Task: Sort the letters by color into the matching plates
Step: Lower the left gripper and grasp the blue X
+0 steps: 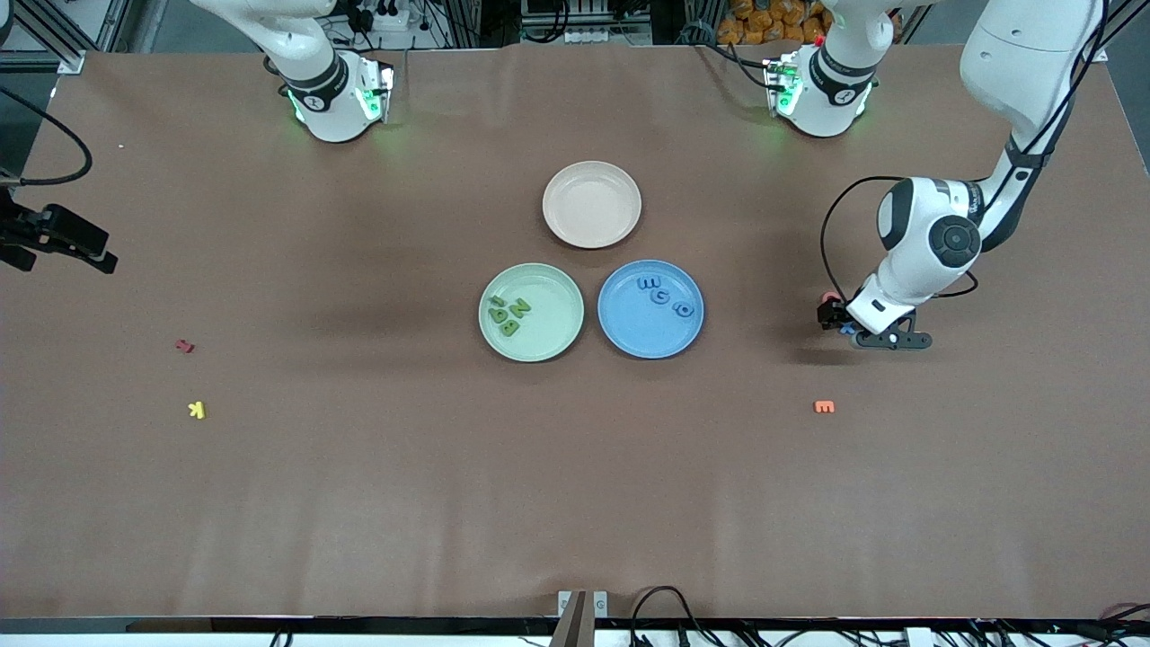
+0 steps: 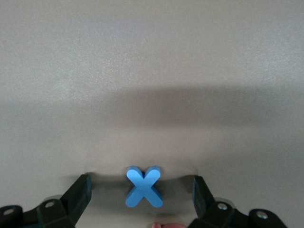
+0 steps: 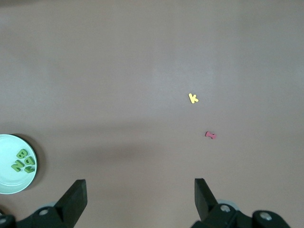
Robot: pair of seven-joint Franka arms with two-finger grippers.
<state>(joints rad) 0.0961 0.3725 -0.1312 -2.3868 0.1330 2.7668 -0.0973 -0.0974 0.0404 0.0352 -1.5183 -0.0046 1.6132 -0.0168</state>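
- Front view: the left gripper (image 1: 846,325) is low at the table toward the left arm's end, around a blue X (image 1: 846,330). The green plate (image 1: 531,312) holds four green letters (image 1: 507,314); the blue plate (image 1: 650,309) beside it holds three blue letters (image 1: 665,295). The right gripper (image 1: 67,243) waits at the right arm's end.
- Left wrist view: the fingers (image 2: 78,195) stand wide on either side of the blue X (image 2: 143,186), not touching it.
- Right wrist view: the right gripper (image 3: 140,197) is spread wide and holds nothing, high over bare table, with the yellow K (image 3: 193,98) and a red letter (image 3: 211,135) below.

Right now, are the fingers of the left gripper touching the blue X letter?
Apart. The left wrist view shows the blue X lying on the table between the open fingers, with bare table visible on both sides of it.
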